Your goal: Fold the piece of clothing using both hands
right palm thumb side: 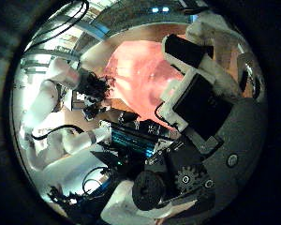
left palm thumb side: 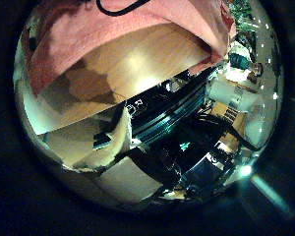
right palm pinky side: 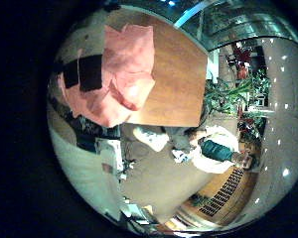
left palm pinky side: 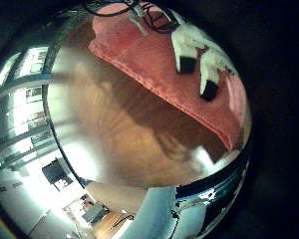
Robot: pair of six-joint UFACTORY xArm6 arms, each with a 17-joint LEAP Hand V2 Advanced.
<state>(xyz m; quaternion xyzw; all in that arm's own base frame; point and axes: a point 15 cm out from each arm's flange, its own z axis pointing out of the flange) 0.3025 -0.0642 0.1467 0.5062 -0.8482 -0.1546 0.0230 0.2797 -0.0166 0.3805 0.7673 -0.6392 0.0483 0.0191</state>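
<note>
Risk: cloth on table may slip as we fold | left hand fingers straight above cloth | right hand relaxed, empty

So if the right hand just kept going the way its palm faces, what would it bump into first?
Most likely the pink garment. It fills the space ahead of the right hand, whose fingers curl toward the cloth. How far off it lies is hard to judge.

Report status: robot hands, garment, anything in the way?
Left robot hand at pink cloth garment, grip unclear. Right robot hand close over it, grip unclear. Garment rumpled on brown wooden table. No obstruction seen.
</note>
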